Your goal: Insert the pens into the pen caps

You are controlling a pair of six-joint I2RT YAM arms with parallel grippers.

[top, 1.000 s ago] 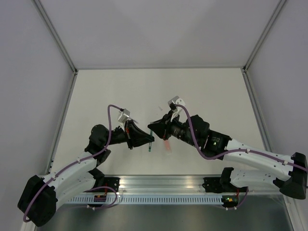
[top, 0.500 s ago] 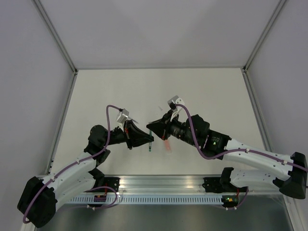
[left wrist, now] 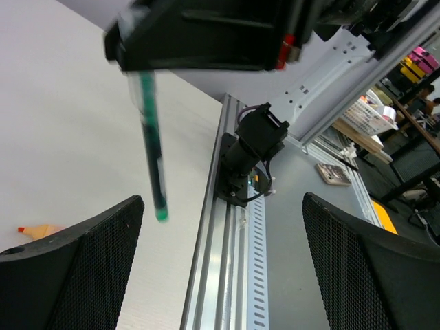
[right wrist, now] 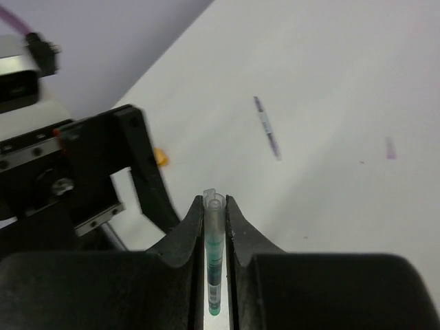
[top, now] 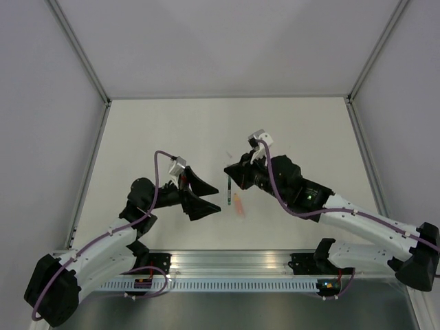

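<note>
Main risk: green pen (top: 228,192) hangs off the right hand (top: 232,179) by one end only, with the rest free in the air above the table (top: 172,130). It's a thin round barrel in a narrow pinch, so a jolt or quick wrist turn can make it pivot or slide out, and then it rolls. Second: left hand (top: 214,201) sits just beside the pen's free end with both fingers spread, so a swing or a close from there can clip the barrel and cock it in the right hand's grip. Third: orange pen (top: 238,205) lies on the table just beside the hanging tip; lowering the green one straight down can nudge it or land on it. Fourth: right wrist view shows a pale translucent piece with a clip on the held end of the green pen. It looks like its cap (right wrist: 214,203) is on, but I can't tell if it's pushed fully home; if only half seated, the pen can drop off on the next move. I can't pick out an orange cap in any view, so can't say whether that pen is done. Hands: right hand is nearly closed, pads clamped on the green pen near its end, barrel running along the slot between the fingers. Left hand is as wide as it goes, holds nothing, touches nothing; in the left wrist view the pen shows between its fingers, clear of both
</note>
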